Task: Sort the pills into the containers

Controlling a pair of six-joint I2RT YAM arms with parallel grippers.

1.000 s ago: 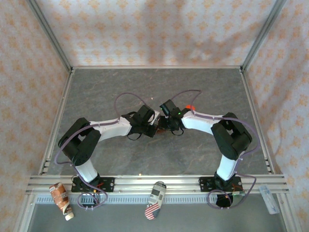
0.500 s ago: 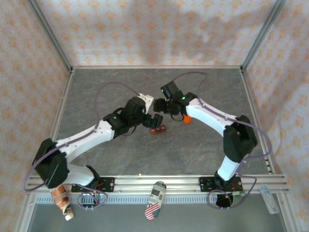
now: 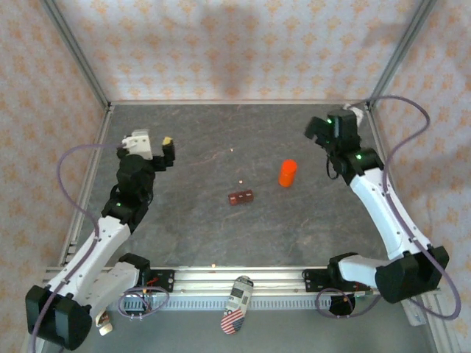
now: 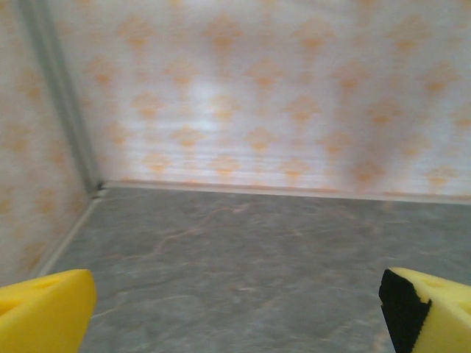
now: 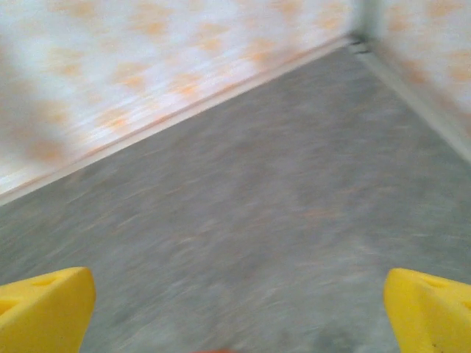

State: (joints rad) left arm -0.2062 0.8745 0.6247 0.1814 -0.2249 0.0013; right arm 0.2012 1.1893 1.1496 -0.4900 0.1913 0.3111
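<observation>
My left gripper (image 4: pixel 239 301) and right gripper (image 5: pixel 240 298) gape empty, far either side of the red-brown pill box (image 3: pixel 241 197) on the grey marbled table (image 3: pixel 184 243). 1 pill (image 3: pixel 241 183) lies just beyond it, with patterned walls (image 3: pixel 221 51) around.

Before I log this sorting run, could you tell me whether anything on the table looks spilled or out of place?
Yes: tiny pale pills lie loose on the table, one just beyond the compartment box, another further back. The orange bottle stands upright; nothing looks damaged.
</observation>
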